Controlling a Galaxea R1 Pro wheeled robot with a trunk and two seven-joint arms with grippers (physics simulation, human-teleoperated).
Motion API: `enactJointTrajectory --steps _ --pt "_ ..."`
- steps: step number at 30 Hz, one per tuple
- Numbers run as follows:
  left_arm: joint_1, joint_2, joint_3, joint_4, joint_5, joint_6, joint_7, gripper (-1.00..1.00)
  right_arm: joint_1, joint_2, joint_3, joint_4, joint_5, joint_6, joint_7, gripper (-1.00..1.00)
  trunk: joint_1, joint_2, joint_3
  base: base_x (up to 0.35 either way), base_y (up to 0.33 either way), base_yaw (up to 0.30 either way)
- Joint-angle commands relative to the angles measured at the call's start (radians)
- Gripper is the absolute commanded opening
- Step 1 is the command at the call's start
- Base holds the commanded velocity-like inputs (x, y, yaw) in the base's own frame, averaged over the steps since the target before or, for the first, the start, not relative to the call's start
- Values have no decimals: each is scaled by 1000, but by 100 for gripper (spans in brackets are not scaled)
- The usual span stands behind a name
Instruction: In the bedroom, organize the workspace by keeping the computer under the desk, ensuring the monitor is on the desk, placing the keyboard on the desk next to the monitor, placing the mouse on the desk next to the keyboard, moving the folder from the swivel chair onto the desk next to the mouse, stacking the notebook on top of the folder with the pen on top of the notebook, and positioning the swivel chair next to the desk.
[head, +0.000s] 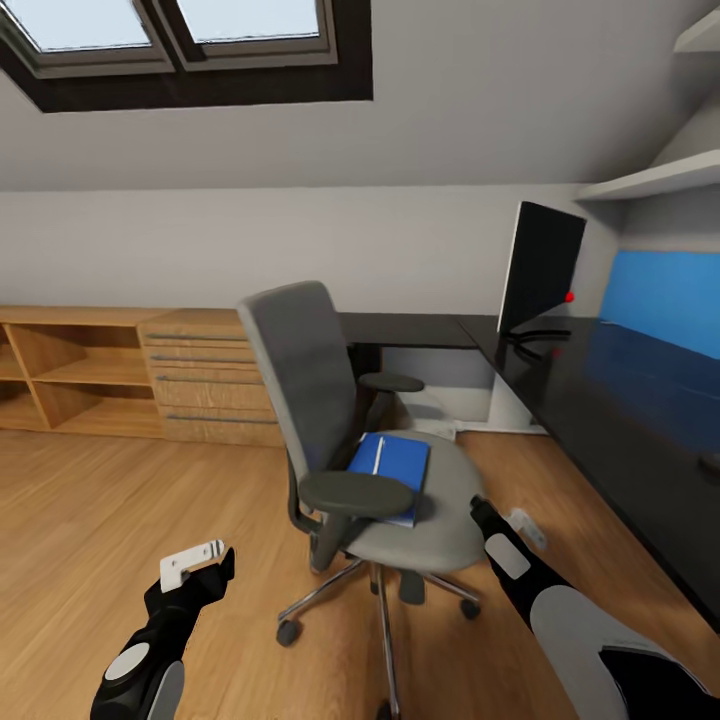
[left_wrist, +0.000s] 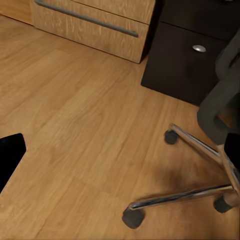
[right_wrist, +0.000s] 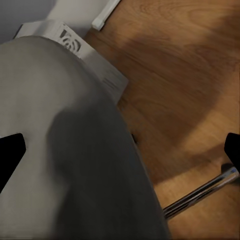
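The blue folder is found flat on the chair seat, long axis running near-to-far, left of and beyond the nearer right gripper, whose jaws are seen open

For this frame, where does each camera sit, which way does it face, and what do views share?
Head view: high on the robot, looking down at the chair with the folder, the desk and monitor; both arms show.
Left wrist view: near the left gripper, facing floor, chair base and drawer chest; dark fingertips at the edges.
Right wrist view: near the right gripper, over the chair seat.
All three share the chair.
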Motion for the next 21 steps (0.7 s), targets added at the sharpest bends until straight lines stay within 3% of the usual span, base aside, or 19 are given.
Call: enactJointTrajectory --steps 1,17,21 --pt "-1 0 0 -1 10 4 6 100 1 1 2 6 -20 -3 -1 100 0 0 -1 0 0 270" --pt "-1 0 0 0 11 4 7 100 1 1 2 10 -20 -4 0 100 0 0 -1 0 0 272" --pt "-1 0 0 0 10 3 6 100 1 0 2 10 -18 -5 0 100 0 0 -1 0 0 99"
